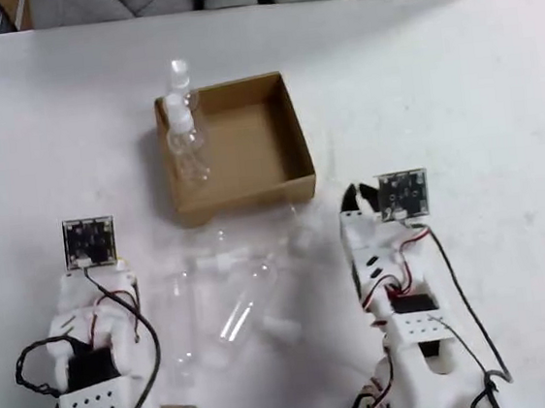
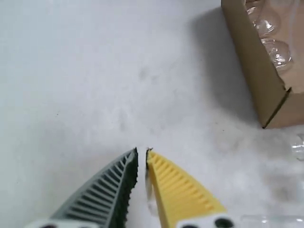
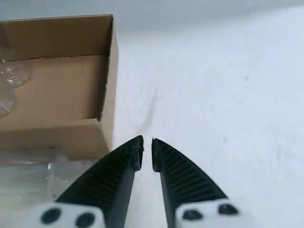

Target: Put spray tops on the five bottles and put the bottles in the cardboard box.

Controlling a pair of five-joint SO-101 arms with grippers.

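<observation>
Clear plastic bottles [image 1: 226, 297] lie loose on the white table [image 1: 456, 97], in the patch between the two arms and just in front of the open brown cardboard box [image 1: 252, 192]. They are see-through and overlap, so I cannot count them. Small white pieces that look like spray tops [image 1: 284, 329] lie among them. Three capped bottles [image 1: 186, 145] stand upright inside the box, against its wall on the left arm's side, so I judge the task to be partly done.

The step in hand looks to be picking up another bottle for capping. To do it well, one gripper should take a lying bottle by the middle of its body and stand it up or hold it steady. The other can then bring a spray top down straight over the neck. The plastic is smooth and round, so it may roll or slip from a grip near its end. The pile is best approached from its outer edge, leaving the neighbours unknocked.

The left gripper [image 2: 142, 153], one finger grey and one yellow, hangs over bare table beside the box's corner. Its tips are drawn together with only a sliver between them, and it holds nothing. The right gripper [image 3: 147, 142], both fingers black, sits by the box's near corner on its own side. It is closed the same way, empty and touching nothing.
</observation>
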